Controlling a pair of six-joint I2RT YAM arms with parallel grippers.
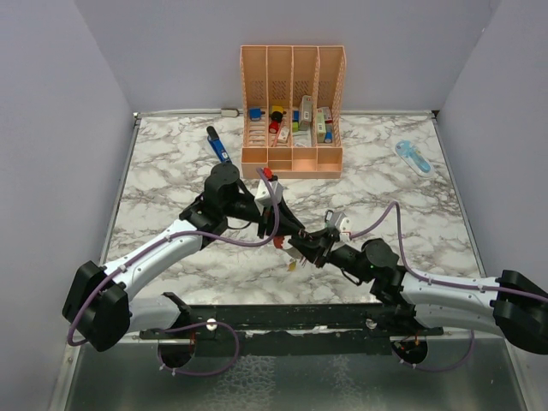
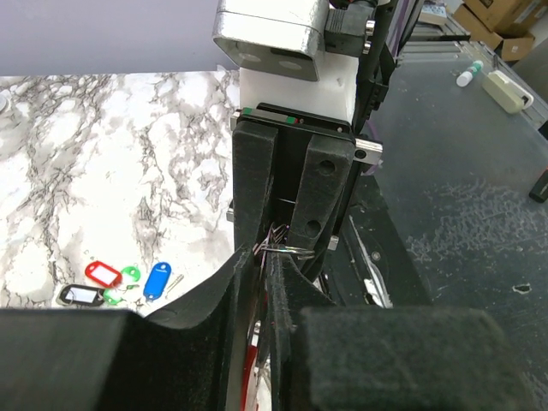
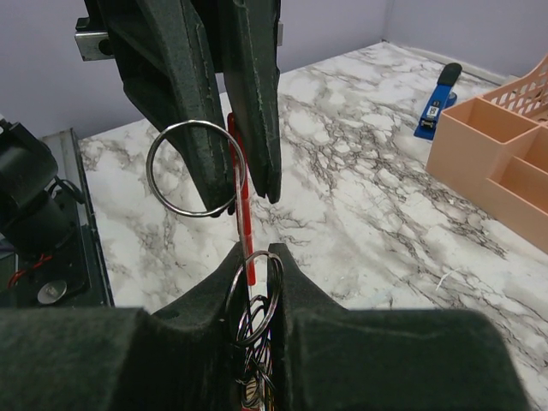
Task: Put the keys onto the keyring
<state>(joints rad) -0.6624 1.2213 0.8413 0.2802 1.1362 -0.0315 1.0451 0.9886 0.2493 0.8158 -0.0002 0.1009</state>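
Where the arms meet: above the middle of the bench [image 1: 171,171], nearer its near edge than its far edge, with the two end effectors tip to tip.
Around: a peach organiser [image 1: 293,111] stands at the middle of the far edge. A blue pen-like tool [image 1: 219,145] lies just left of it, and a pale blue gadget [image 1: 413,157] lies toward the far right corner. All three are well apart from the fingers.
In the way: each end effector's dark fingers hide most of what the other holds. From above, the arms cover the meeting point.
Loose keys [image 2: 128,278]: red, green, blue and black-framed tags lie flat on the marble, close together and apart from both end effectors.
Keyring [image 3: 245,224], axis: edge-on it shows as a thin red strip, but from above red, white and yellow parts show. Its long axis runs straight from the left fingers' gap to the right fingers' gap.
Keyring, place: off the bench, between the two end effectors, one end in each gap.
Left end effector [image 3: 247,195]: fingers nearly together, clamped on the keyring's red strip.
Upper split ring [image 3: 149,169]: a steel ring that hangs across the front of one left finger and touches the red strip. Whether it is threaded on cannot be told.
Right end effector [image 3: 254,257]: fingers close together, pinching a lower split ring [image 3: 229,295], with dark key parts bunched beneath it in the gap.
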